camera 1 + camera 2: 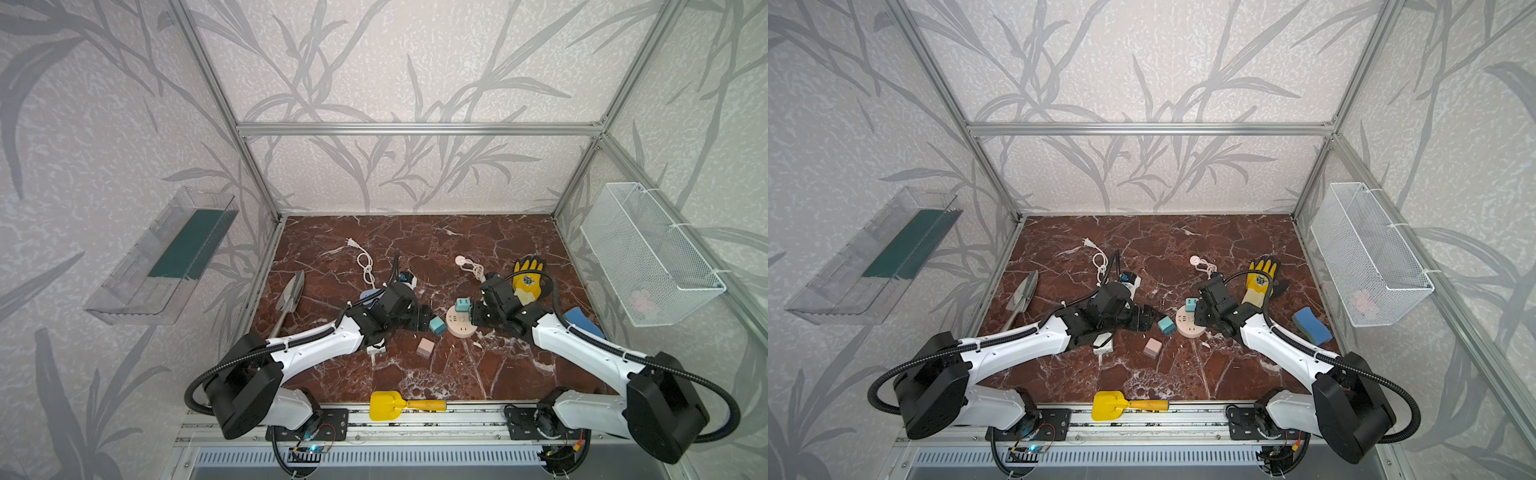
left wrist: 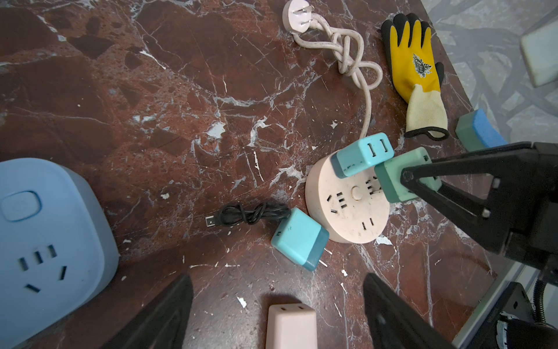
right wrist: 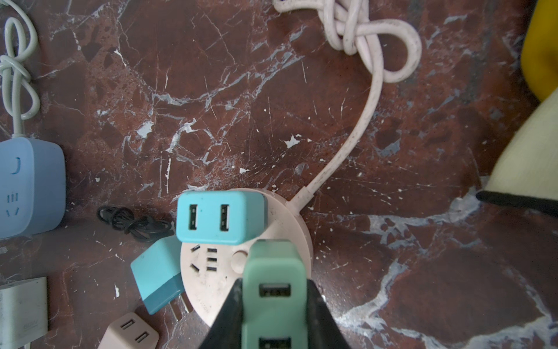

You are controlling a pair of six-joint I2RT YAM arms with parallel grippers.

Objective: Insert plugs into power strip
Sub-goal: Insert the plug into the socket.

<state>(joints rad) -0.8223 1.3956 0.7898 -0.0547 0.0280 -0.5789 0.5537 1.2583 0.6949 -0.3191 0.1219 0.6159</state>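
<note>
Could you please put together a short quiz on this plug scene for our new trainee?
1. True or false: the right gripper is shut on the green adapter.
2. Which one stands plugged into the round power strip, free of any gripper? A orange adapter; B teal adapter; C purple adapter.
3. Fill in: the left gripper, near the loose pink adapter, holds nothing and its jaws stand ____.

Key: 1 true; 2 B; 3 open.
</note>
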